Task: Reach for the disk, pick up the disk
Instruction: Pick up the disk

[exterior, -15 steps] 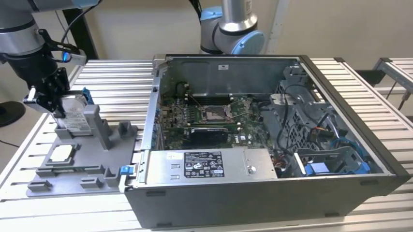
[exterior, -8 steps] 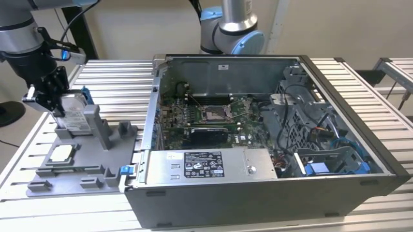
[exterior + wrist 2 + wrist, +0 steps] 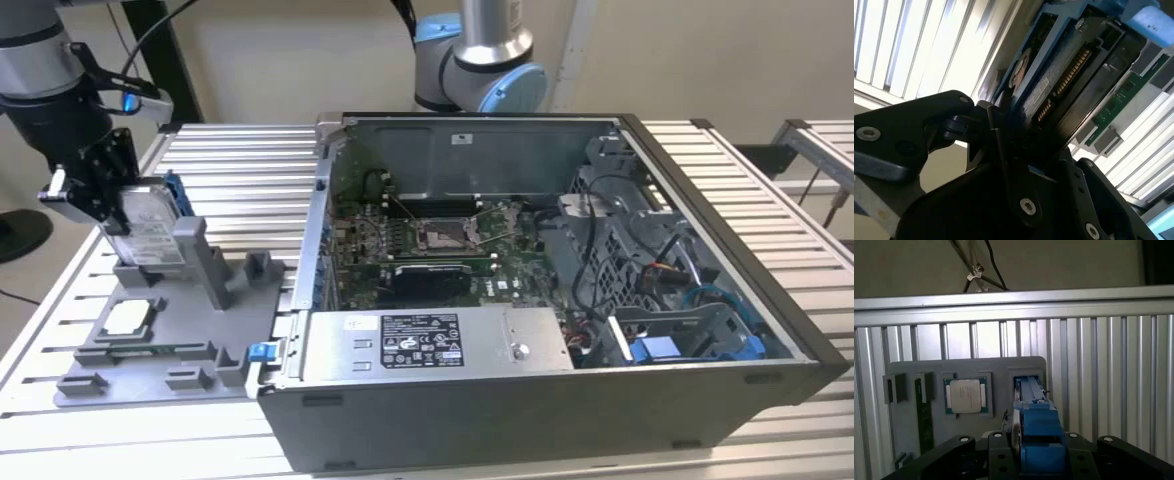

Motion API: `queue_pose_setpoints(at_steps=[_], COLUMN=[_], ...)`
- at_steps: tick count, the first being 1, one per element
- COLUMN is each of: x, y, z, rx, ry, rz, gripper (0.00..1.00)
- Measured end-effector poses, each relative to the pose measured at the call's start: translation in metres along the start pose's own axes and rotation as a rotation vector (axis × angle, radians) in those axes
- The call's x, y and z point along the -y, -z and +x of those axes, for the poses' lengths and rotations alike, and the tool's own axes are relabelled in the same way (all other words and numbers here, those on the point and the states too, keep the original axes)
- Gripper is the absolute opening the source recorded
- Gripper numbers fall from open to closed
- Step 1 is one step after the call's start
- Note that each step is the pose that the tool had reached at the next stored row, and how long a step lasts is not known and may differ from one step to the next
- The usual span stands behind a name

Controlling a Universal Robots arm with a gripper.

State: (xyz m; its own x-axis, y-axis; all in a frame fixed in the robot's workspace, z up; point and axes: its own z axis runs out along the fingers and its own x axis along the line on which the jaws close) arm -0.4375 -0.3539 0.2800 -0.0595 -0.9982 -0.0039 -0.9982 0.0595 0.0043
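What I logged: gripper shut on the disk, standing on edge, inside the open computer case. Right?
Not inside. The exterior view shows the gripper shut on the disk, on edge, above the grey fixture outside the computer case, at the exterior view's left.

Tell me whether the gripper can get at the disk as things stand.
Probably yes: the gripper straddles the disk, upright over the grey holder, fingers seemingly closed on it, with nothing in between.
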Motion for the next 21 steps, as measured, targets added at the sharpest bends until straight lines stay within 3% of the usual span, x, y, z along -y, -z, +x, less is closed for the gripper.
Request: queue_pose_setpoints(at_steps=[7, 21], x=[0.0000, -0.0002], y=[0.0166, 0.0383], z=[0.0000, -0.0001], rx=[0.0000, 0.0000], ry=[0.000, 0.000], rz=[0.0001, 0.0001], gripper=[0.00, 0.00])
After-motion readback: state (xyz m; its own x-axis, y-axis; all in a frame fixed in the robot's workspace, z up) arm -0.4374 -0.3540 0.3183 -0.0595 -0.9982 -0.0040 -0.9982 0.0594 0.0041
